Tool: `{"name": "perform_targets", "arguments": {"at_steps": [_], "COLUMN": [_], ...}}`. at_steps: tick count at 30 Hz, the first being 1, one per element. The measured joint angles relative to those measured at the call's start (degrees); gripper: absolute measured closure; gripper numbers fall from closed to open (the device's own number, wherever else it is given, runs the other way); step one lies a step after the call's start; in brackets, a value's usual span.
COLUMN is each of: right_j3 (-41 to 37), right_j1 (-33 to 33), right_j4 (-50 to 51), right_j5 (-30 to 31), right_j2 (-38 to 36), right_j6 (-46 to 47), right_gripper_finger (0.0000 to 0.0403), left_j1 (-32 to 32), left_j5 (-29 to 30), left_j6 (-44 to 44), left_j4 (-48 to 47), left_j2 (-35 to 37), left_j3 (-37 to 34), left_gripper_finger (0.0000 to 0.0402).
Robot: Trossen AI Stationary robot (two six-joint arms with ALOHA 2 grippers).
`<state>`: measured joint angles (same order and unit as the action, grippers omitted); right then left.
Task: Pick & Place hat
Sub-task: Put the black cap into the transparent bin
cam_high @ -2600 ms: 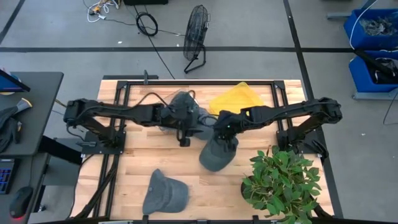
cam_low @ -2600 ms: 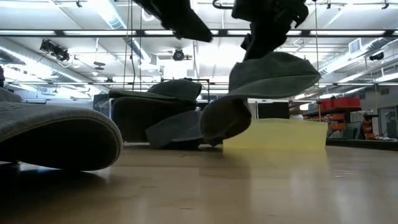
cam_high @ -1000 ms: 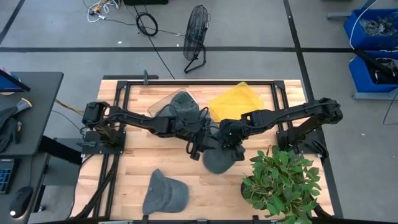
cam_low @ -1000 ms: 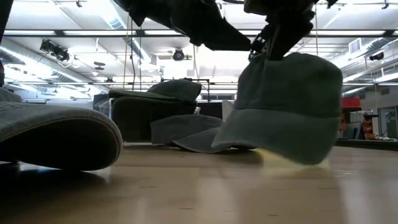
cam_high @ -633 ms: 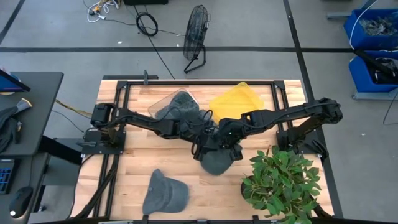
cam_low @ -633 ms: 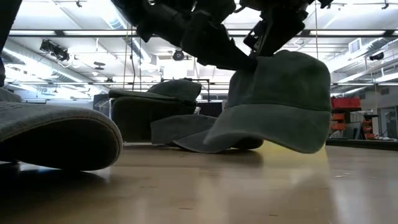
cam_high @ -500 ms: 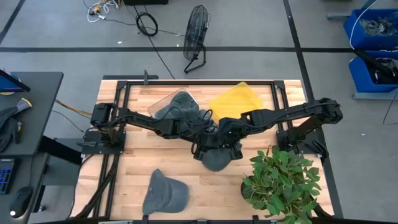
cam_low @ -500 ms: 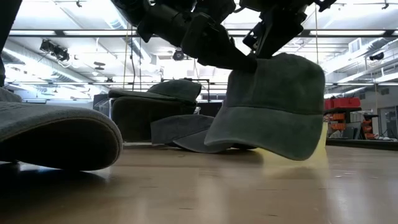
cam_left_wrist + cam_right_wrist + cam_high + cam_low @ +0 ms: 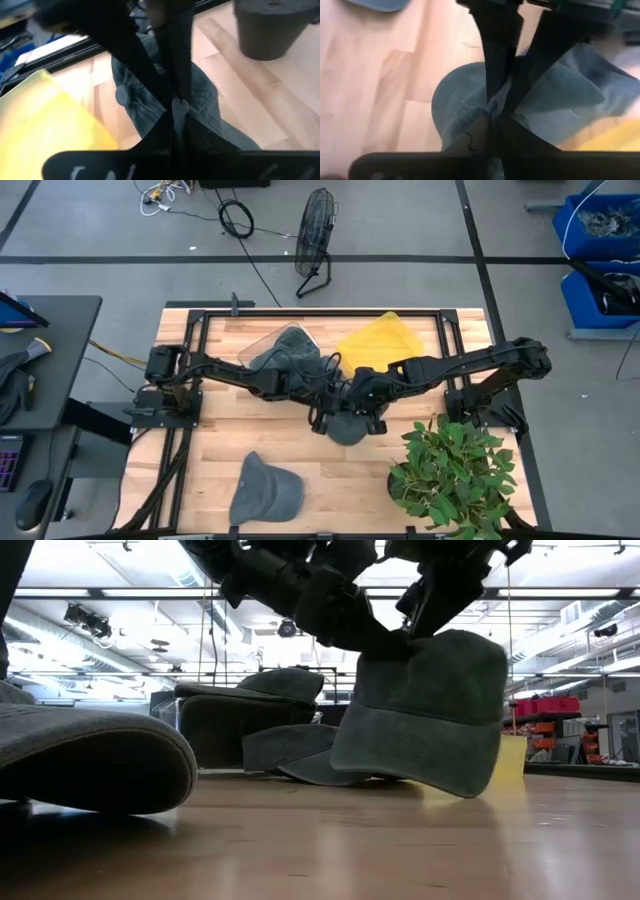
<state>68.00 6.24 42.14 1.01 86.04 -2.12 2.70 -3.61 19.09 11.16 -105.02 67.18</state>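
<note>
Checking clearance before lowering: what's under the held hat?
Only bare table shows beneath the held hat, which hangs clear from both grippers. The spot directly below is hidden from above.

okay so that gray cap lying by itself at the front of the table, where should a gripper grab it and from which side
Probably the brim of the front cap, pinched across its thin edge from above. In the high view it lies flat on the table, crown up, with open wood around it. Both grippers are busy on the lifted cap.

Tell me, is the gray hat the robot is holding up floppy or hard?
Probably floppy: the hat puckers where the left gripper and right gripper pinch it. The brim seems stiffer, keeping its curve. It likely weighs little, hanging from small pinches.
</note>
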Motion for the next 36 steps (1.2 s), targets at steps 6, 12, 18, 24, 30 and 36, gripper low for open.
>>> {"name": "perform_targets", "arguments": {"at_steps": [6,12,18,24,30,36], "right_j3": [-0.10,-0.08,-0.06,-0.06,-0.06,-0.06], "right_j1": [-0.11,-0.02,-0.04,-0.04,-0.04,-0.04], "right_j4": [2.84,7.03,16.37,15.44,11.83,9.85], "right_j5": [2.72,2.83,2.82,2.81,2.65,2.59], "right_j2": [0.11,0.09,0.09,0.09,0.09,0.09], "right_j6": [1.42,1.94,9.64,9.95,6.56,3.82], "right_gripper_finger": [0.0308,0.0262,0.0241,0.0241,0.0240,0.0240], "left_j1": [-0.11,0.07,0.13,-0.31,-5.84,-14.17], "left_j5": [0.21,0.90,9.51,12.45,12.16,4.28], "left_j6": [-6.11,-6.31,-4.91,3.38,9.84,13.61], "left_j4": [-3.58,-5.54,-12.90,-22.50,-37.02,-45.77], "left_j2": [0.66,3.42,14.39,29.02,38.12,38.35], "left_j3": [0.02,-0.01,0.01,0.11,0.12,0.04], "left_gripper_finger": [0.0376,0.0386,0.0381,0.0387,0.0386,0.0389]}}
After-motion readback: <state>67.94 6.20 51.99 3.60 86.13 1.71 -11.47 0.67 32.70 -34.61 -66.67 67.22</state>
